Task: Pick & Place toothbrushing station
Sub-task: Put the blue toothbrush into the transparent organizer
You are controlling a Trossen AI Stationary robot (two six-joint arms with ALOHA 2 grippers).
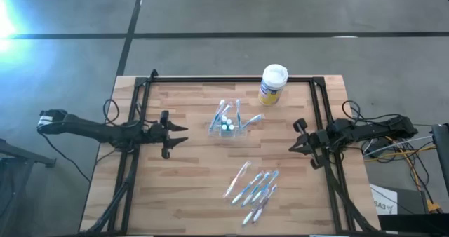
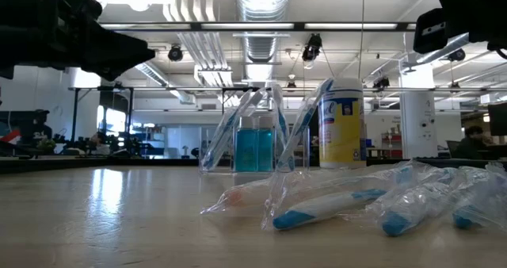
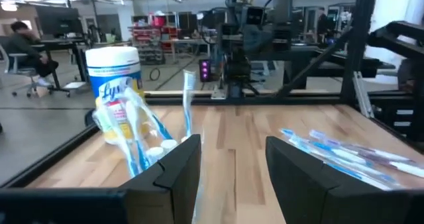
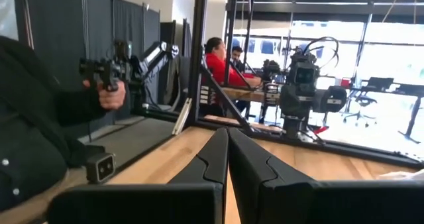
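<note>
Station (image 1: 226,125) outline faint, glassy.

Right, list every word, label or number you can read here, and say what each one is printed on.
"Lys": on the label of the white-lidded yellow canister; the rest of the word is hidden behind the toothbrushes.
Smaller print on that canister's label: too blurred to read.
White sheet on the floor right of the table: characters too small to read.
Wrapped toothbrushes: no readable text.

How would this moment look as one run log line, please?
left gripper: open, empty, left of toothbrushing station | right gripper: shut, empty, at right edge | station: not yet picked
</note>
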